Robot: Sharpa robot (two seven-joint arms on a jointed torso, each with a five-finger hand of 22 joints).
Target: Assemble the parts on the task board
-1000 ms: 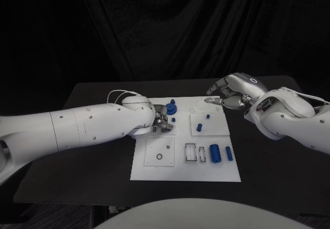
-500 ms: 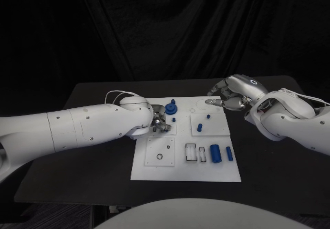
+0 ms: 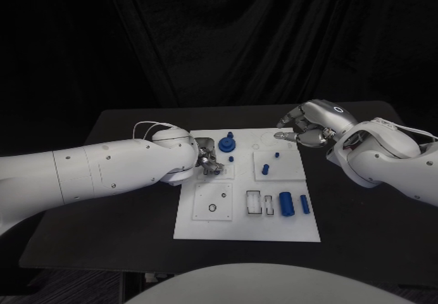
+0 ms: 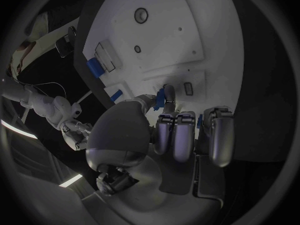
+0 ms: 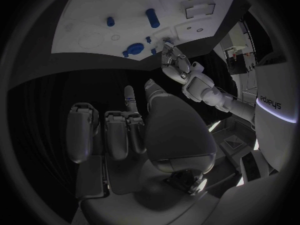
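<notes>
While the left hand sits over the task board's far left part, its thumb and a finger pinch a small blue part just above the white plate. The right hand hovers off the board's far right corner, fingers curled in, holding nothing.

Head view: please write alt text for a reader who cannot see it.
The left silver many-fingered hand works at the far left corner of the white rectangular task board, fingers at a small blue part, while the right silver hand hovers over the board's far right corner. Two blue cylinders lie near the board's right edge on its white surface.
</notes>
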